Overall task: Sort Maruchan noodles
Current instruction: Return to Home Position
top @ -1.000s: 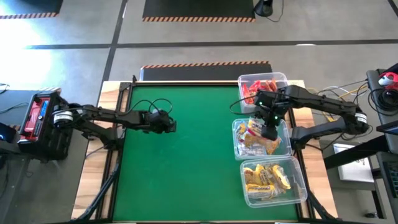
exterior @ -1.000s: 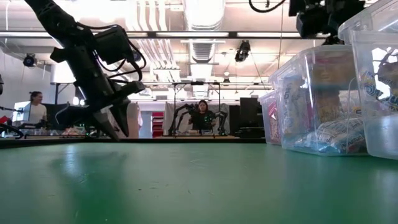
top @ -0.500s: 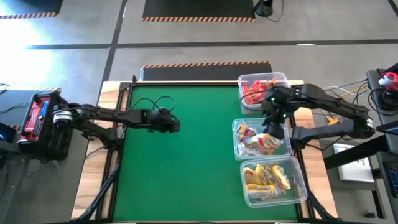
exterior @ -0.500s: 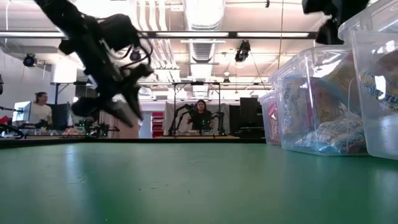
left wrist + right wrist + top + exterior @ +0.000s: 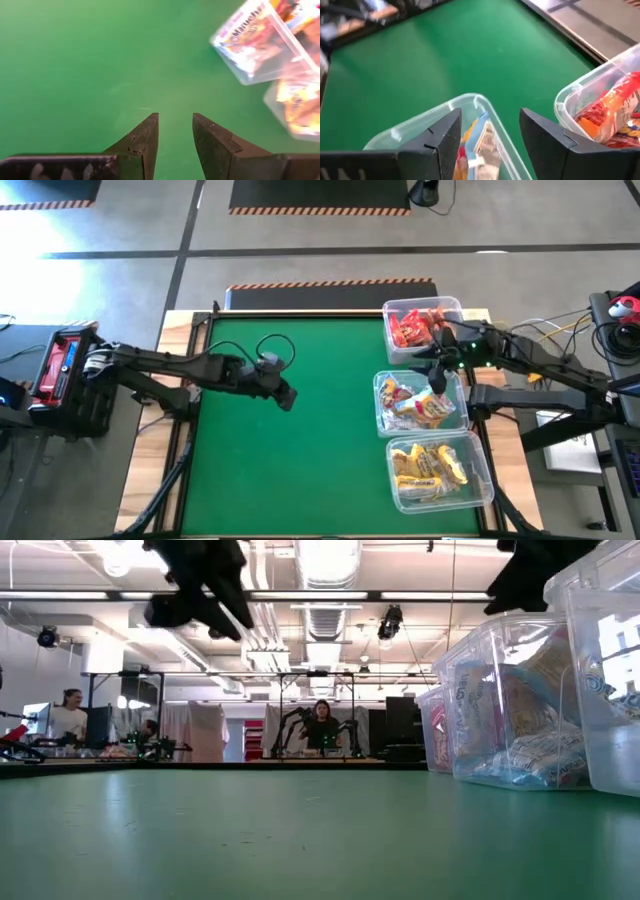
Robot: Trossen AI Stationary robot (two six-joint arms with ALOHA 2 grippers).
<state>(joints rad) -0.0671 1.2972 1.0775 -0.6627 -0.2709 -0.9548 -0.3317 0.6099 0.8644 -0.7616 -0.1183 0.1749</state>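
Three clear bins hold noodles; left pincer and right pincer gape empty.

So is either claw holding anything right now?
Nothing is held: the left gripper and the right gripper are both open and empty.

You see the left gripper above the green table.
Its fingers stand slightly apart; beyond them, one bin holds red noodles, another bin yellow noodles.

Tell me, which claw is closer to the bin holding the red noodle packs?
The right. The right gripper hovers just beside the bin of red noodle packs, toward the middle bin; the left gripper is far off, over the green table.
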